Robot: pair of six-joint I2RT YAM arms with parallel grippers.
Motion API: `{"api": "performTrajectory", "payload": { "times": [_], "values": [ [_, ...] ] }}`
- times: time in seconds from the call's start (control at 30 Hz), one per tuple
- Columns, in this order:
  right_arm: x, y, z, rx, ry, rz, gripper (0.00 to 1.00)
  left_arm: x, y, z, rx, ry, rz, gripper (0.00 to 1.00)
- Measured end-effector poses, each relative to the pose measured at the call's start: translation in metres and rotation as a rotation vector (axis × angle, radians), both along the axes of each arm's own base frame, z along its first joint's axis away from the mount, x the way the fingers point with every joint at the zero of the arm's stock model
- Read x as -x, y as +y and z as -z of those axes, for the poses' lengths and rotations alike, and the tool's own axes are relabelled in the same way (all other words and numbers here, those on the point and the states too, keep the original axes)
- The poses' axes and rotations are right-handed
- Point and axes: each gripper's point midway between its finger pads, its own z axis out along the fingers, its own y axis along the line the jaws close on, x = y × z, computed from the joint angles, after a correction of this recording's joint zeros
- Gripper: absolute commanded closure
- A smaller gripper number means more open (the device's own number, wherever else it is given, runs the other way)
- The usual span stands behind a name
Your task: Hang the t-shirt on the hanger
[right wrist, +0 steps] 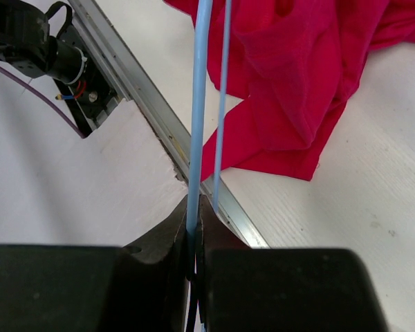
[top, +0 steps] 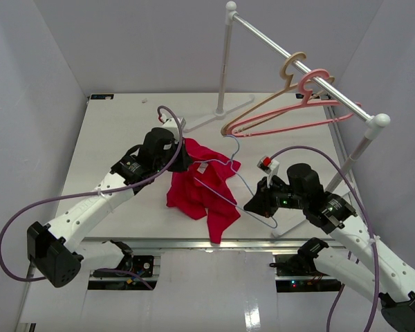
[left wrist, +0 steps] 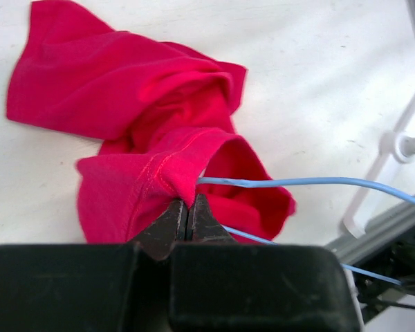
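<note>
- The small crimson-red cloth t-shirt (top: 197, 194) hangs crumpled from the left jaws over the white bench (top: 124, 131) between the two arms. One tail of it reaches the metal rail (right wrist: 124, 76) along the near edge.
- It looks light, limp and not fragile. It will sag and fold from wherever it is held, so the doubled hem or the neck seam should give a firmer hold than a single layer.
- The left jaws are pinched tight on a fold of stitched hem beside an opening in the cloth. No gap shows between them.
- The thin light-blue wire hanger (right wrist: 197, 104) is slim, smooth and probably springy. It may twist or slide in a grip, and cloth should slip along it easily.
- The right jaws are closed on the hanger's wire at the end away from the shirt. Its far arm runs into the cloth opening just beside the left jaws.
- Holding the hem next to the opening seems the right spot, since it keeps the mouth of the cloth taut for the wire to pass through.
- Room is tight toward the near rail, where the dangling tail could catch.
- Behind stands the white clothes rack (top: 297, 66), carrying a thick tan hanger (top: 259, 105) and a thick pink hanger (top: 306, 84). Their lower ends come down near the blue hanger's hook.
- The bench to the left looks open.
</note>
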Motion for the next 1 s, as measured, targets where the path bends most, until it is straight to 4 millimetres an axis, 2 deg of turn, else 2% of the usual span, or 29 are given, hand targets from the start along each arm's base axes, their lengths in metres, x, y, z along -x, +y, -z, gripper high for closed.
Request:
{"api": "performTrajectory", "payload": {
  "times": [0.17,0.3,0.5,0.63,0.83,1.0],
  "values": [
    [0.017,0.029,-0.006,0.028,-0.058,-0.088,0.92,0.009,-0.009,-0.018,0.029,-0.015,0.081,1.00],
    [0.020,0.045,-0.010,0.056,-0.105,-0.097,0.92,0.014,-0.010,-0.026,0.032,-0.025,0.117,1.00],
    [0.006,0.053,-0.015,0.046,-0.173,-0.028,0.92,0.027,-0.015,-0.043,0.063,-0.051,0.199,1.00],
    [-0.003,0.060,-0.014,0.006,-0.200,0.015,0.92,0.038,-0.013,-0.062,0.105,-0.094,0.234,1.00],
    [-0.019,0.067,-0.018,-0.082,-0.245,0.099,0.92,0.071,-0.009,-0.092,0.182,-0.141,0.319,1.00],
    [-0.022,0.064,-0.026,-0.164,-0.278,0.141,0.92,0.079,-0.001,-0.094,0.173,-0.143,0.317,1.00]
  ]
}}
